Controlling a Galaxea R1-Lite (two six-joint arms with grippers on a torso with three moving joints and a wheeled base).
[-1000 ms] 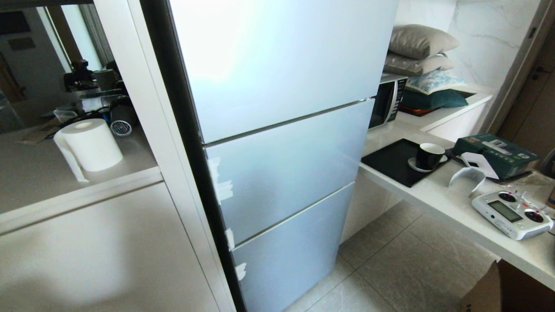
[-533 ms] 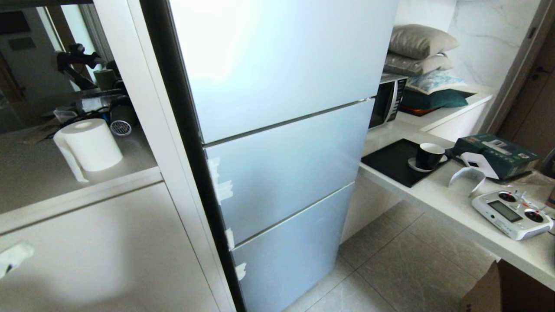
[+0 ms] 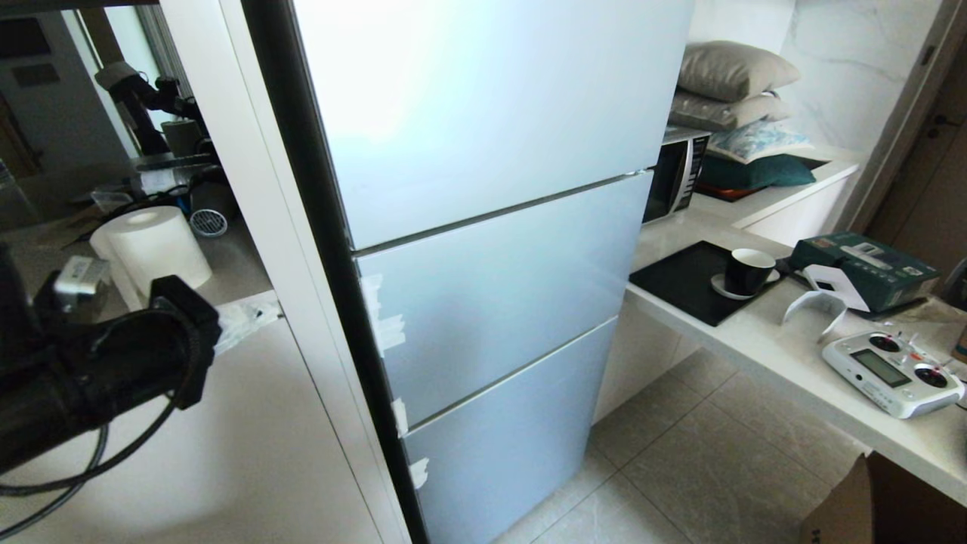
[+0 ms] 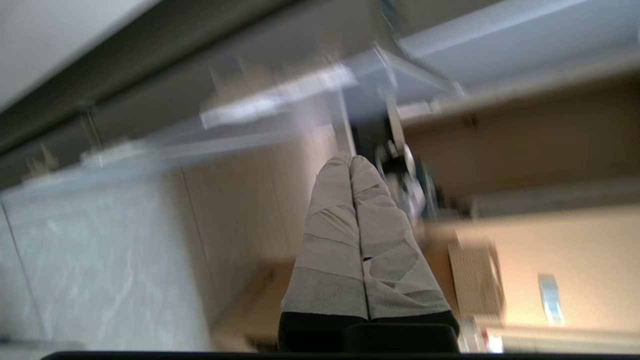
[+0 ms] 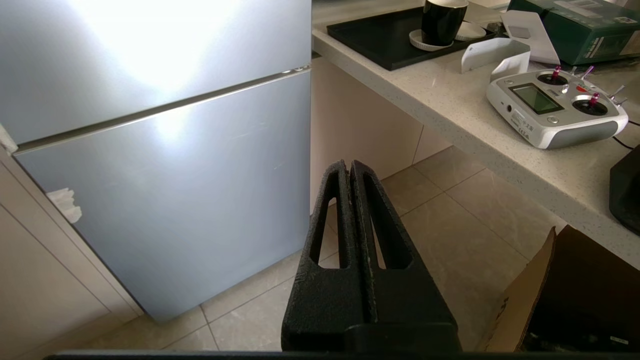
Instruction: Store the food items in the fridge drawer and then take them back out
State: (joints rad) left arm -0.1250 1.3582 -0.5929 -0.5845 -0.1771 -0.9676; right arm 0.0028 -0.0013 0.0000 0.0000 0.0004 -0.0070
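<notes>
- The fridge [image 3: 483, 249] stands in the middle with all three of its doors closed, so the fridge drawer and the food items are not visible.
- The left arm [image 3: 91, 370] is raised at the left edge of the head view, in front of the white cabinet [image 3: 189, 438].
- The left gripper [image 4: 351, 161] has its two taped fingers pressed together, and it holds nothing.
- The right gripper [image 5: 350, 165] is low, above the tiled floor [image 5: 450, 220] near the bottom fridge door; its black fingers are together and empty.
- On the counter [image 3: 778, 355] at the right are a black cup [image 3: 748, 270] and a white remote controller [image 3: 891, 372].
</notes>
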